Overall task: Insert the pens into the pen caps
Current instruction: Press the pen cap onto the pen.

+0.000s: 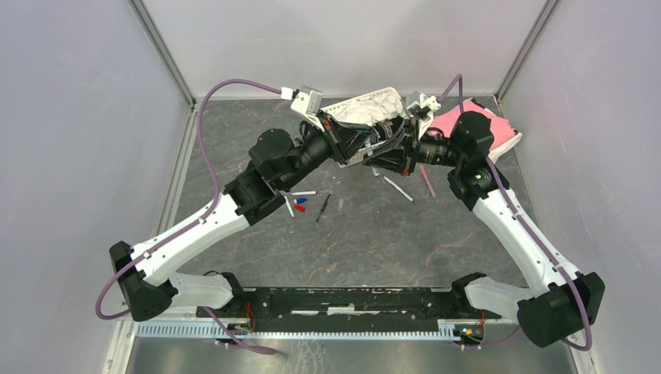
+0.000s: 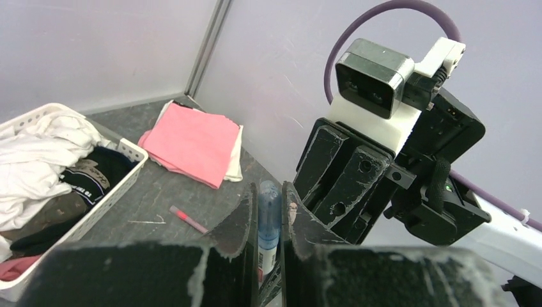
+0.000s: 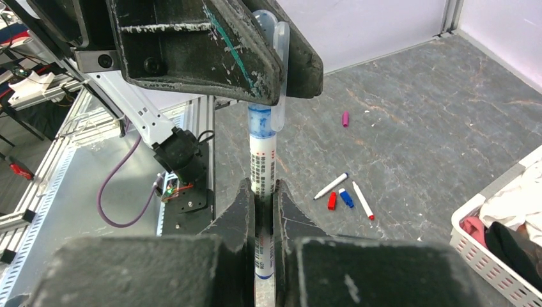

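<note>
My left gripper (image 2: 269,220) is shut on a translucent blue pen cap (image 2: 269,203). My right gripper (image 3: 263,208) is shut on a white pen (image 3: 262,165) with a blue end. The pen's tip sits inside the cap (image 3: 271,96), and the two grippers meet nose to nose above the far middle of the table (image 1: 379,150). On the table lie a white pen (image 3: 331,185), a red cap (image 3: 332,201), a blue cap (image 3: 346,197), a red-tipped pen (image 3: 363,200) and a magenta cap (image 3: 345,119). A pinkish pen (image 2: 188,219) lies near the basket.
A white basket (image 1: 394,97) of clothes stands at the back, its rim also in the left wrist view (image 2: 112,188). A folded pink cloth (image 1: 503,131) lies at the back right. A dark pen (image 1: 323,207) and another white pen (image 1: 398,188) lie mid-table.
</note>
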`<state>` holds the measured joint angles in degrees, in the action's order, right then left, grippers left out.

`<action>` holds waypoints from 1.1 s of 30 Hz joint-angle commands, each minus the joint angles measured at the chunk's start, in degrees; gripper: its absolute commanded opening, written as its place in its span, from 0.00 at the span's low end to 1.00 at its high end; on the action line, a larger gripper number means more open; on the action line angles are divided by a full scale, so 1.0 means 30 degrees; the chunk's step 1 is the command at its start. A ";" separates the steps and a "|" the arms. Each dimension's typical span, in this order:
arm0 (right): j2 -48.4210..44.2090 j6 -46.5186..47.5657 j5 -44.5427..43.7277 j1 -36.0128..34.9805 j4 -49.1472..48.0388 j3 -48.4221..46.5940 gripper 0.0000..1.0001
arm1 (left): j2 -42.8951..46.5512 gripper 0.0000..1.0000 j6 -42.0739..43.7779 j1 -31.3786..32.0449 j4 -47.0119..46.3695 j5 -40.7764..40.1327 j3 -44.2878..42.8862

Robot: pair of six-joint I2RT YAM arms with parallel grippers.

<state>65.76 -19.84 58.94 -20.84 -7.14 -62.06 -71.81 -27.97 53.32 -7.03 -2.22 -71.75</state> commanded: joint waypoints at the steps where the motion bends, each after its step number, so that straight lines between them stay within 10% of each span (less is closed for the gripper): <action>1: 0.0318 -0.0325 -0.4329 0.0521 -0.6587 -0.3100 0.00 | -0.1706 0.02 0.0430 0.1910 0.8569 0.4570 0.1574; 7: 0.0920 -0.4737 -0.2388 0.0393 -1.3194 -0.1877 0.00 | -0.0528 0.02 0.1816 0.1932 0.7263 0.7661 0.3881; 13: 0.1306 -0.4327 -0.2147 -0.0027 -1.3096 -0.2432 0.00 | -0.1192 0.02 0.1854 0.1817 0.6462 1.2847 0.4710; 20: 0.1429 0.2279 -0.4599 -0.0400 -0.4459 -0.5105 0.00 | -0.2703 0.02 0.0041 0.1475 0.9934 1.1069 0.4825; 26: 0.2040 0.1313 -0.5355 0.0200 -0.4301 -0.5750 0.00 | -0.1267 0.02 0.0957 0.1475 1.3642 0.7561 0.5354; 33: 0.2287 -0.0123 -0.4602 0.0675 -0.6045 -0.5767 0.00 | -0.0760 0.02 0.0961 0.1475 1.2589 0.9514 0.6574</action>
<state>74.06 -15.90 65.39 -22.63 1.91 -67.70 -69.45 -21.80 51.81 -9.93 1.06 -63.79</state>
